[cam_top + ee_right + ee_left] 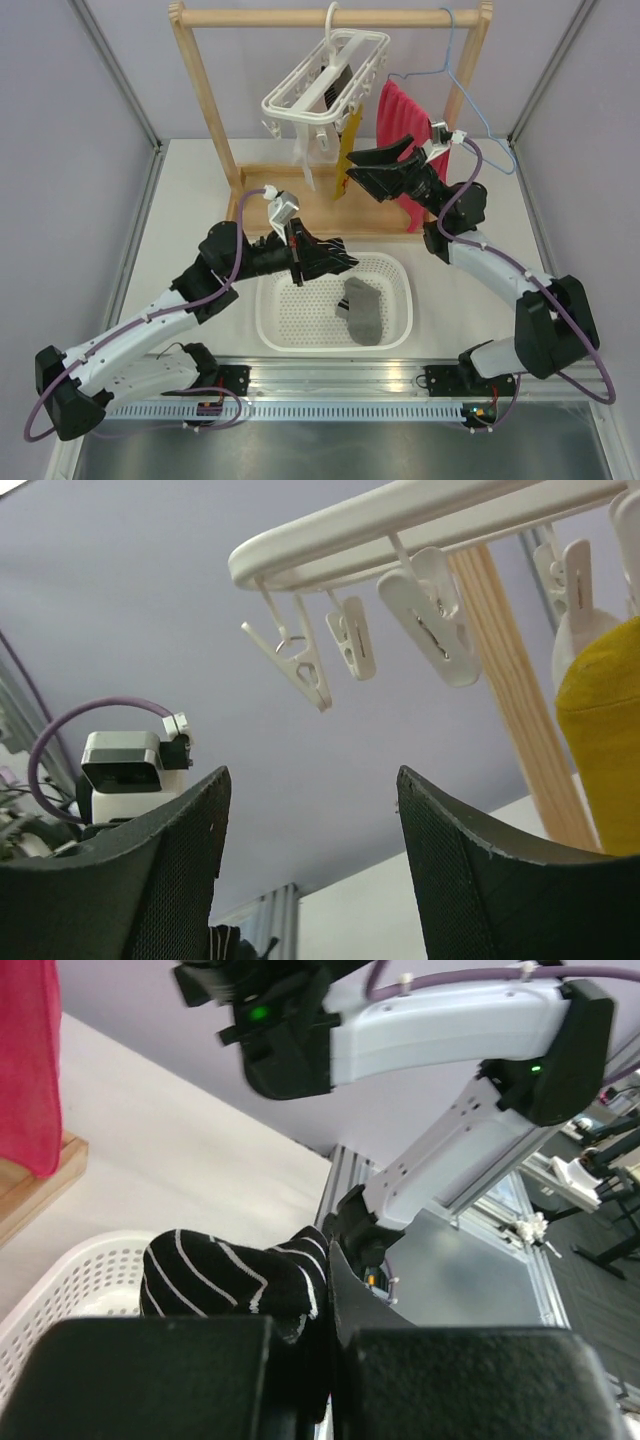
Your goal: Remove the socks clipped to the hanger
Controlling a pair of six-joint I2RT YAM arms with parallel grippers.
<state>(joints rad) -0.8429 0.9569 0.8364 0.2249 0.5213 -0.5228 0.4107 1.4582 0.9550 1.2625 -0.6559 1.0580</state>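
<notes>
Top external view: grey sock (365,312) already in basket (407,300). Left tool (335,262) clenched on striped sock (235,1278), over basket. Right tool (310,775) spread, empty, beside hanger (305,113). Yellow sock (346,150) and white sock (305,162) still clipped. Roughly halfway, I judge.

We're looking at two arms, the left arm (150,328) and the right arm (490,262), both with white shells over chunky black joints. A purple cable (238,225) trails back from behind each set of jaws. The right gripper (310,775) has broad black fingers (470,880), finely meshed on their inner faces. Behind the left jaws we spot a white-and-grey camera block (120,770), and a green light (262,1012) glows on the right arm's black housing.
</notes>
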